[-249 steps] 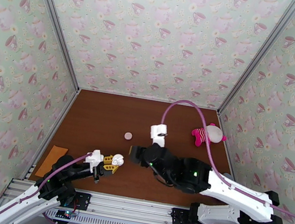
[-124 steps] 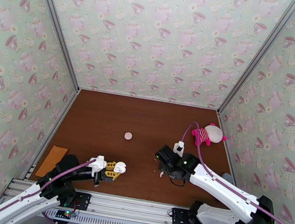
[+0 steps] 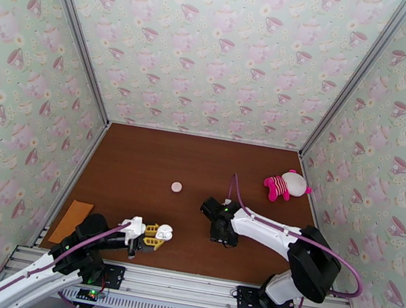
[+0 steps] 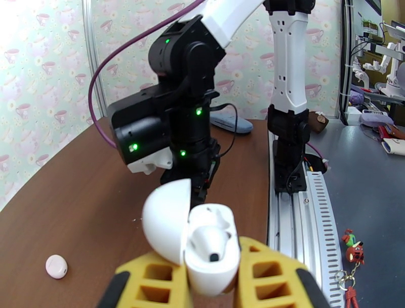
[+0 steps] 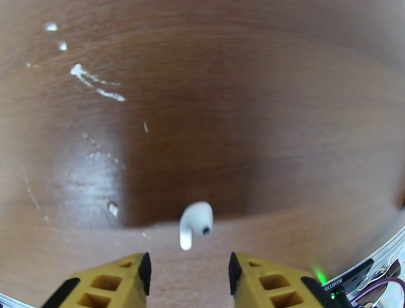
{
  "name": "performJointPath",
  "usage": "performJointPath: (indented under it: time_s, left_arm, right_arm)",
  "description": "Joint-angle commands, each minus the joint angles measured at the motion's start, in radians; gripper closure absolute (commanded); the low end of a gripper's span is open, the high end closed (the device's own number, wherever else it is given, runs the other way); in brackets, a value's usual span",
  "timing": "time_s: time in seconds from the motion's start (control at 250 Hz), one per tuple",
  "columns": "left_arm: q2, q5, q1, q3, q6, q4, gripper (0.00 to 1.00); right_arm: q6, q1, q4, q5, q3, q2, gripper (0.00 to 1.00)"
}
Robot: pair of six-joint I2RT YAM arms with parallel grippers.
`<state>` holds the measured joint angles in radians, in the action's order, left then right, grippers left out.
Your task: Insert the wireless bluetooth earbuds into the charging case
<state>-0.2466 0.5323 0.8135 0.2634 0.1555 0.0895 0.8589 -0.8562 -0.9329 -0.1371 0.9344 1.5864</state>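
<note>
Left gripper: yellow fingers closed on the lower body of the white charging case, one pad on each side, held near the front edge of the table. Lid is hinged open and swung to the left in the wrist view. Inside the case sits a white piece with a dark spot, apparently a seated earbud (cannot confirm from this angle). Right gripper: pointed down at the wood right of centre, fingers well apart, holding nothing. A loose earbud lies on the table just beyond the fingertips, in line with the gap and touching neither pad, its stem toward the gripper. Elsewhere: small pink disc mid-table, pink-and-white plush toy at far right, orange card at the left edge.
</note>
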Motion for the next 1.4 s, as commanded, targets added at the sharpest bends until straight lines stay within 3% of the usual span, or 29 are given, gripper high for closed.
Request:
performJointPath:
  time_s: [0.0,0.24,0.448,0.684,0.788,1.4]
  left_arm:
    - [0.017,-0.019,0.007,-0.006,0.02,0.013,1.0]
    - [0.02,-0.028,0.013,-0.006,0.027,0.018,1.0]
    - [0.021,-0.033,0.012,-0.006,0.029,0.022,1.0]
    - [0.016,-0.034,0.012,-0.005,0.027,0.021,1.0]
    - [0.018,-0.037,0.013,-0.006,0.027,0.022,1.0]
    - [0.022,-0.042,0.012,-0.006,0.021,0.026,1.0]
  right_arm:
    - [-0.053,0.012,0.037,0.052,0.03,0.024,0.52]
    - [-0.088,0.017,0.032,0.05,0.044,0.078,0.53]
    - [-0.106,0.034,0.034,0.045,0.041,0.093,0.61]
    - [-0.117,0.045,0.04,0.045,0.043,0.109,0.61]
    - [-0.124,0.055,0.045,0.048,0.04,0.113,0.65]
    - [-0.122,0.059,0.061,0.103,0.012,0.112,0.66]
